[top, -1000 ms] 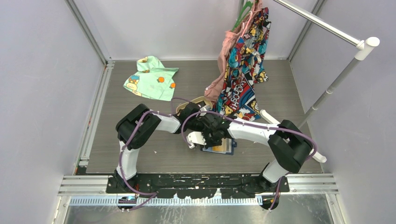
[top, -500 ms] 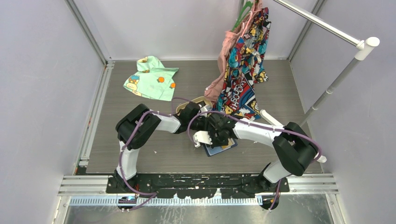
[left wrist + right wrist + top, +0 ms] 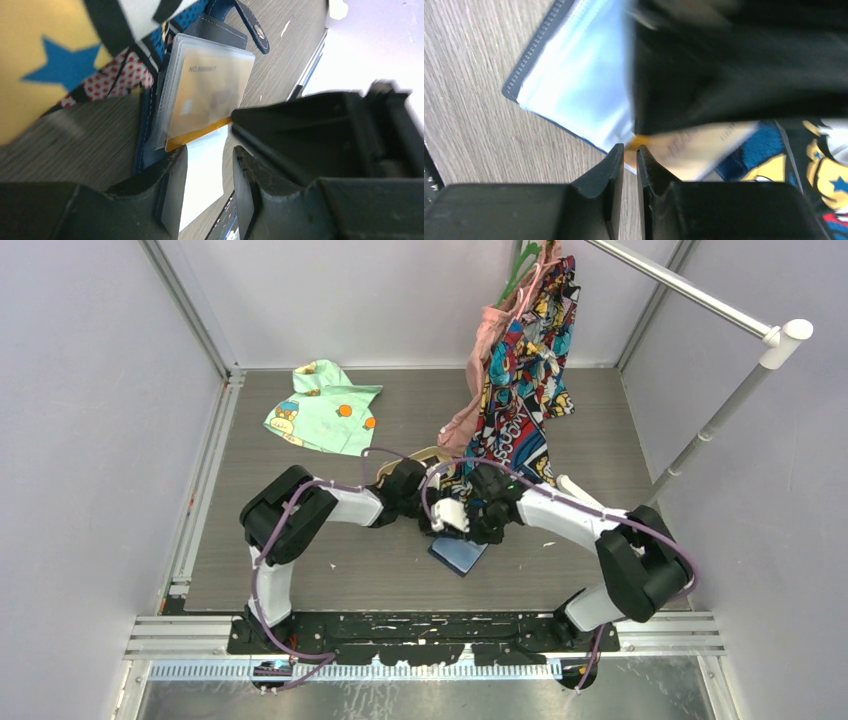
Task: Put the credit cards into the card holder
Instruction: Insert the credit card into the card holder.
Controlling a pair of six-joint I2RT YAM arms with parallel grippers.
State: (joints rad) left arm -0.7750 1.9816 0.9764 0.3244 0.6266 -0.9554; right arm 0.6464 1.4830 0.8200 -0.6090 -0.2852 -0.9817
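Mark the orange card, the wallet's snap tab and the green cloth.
orange card [image 3: 207,100]: left wrist view, its face behind the clear pocket.
snap tab [image 3: 252,25]: left wrist view, mid-strap.
green cloth [image 3: 325,408]: top external view, its centre.

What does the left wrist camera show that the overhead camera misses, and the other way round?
Only the left wrist view shows the orange card tucked in a clear pocket, its printed number visible, and the snap tab of the card holder. Only the top view shows the whole left arm and right arm, the green cloth and the metal rail. Both show the navy card holder, the comic-print garment and the wood-grain table.
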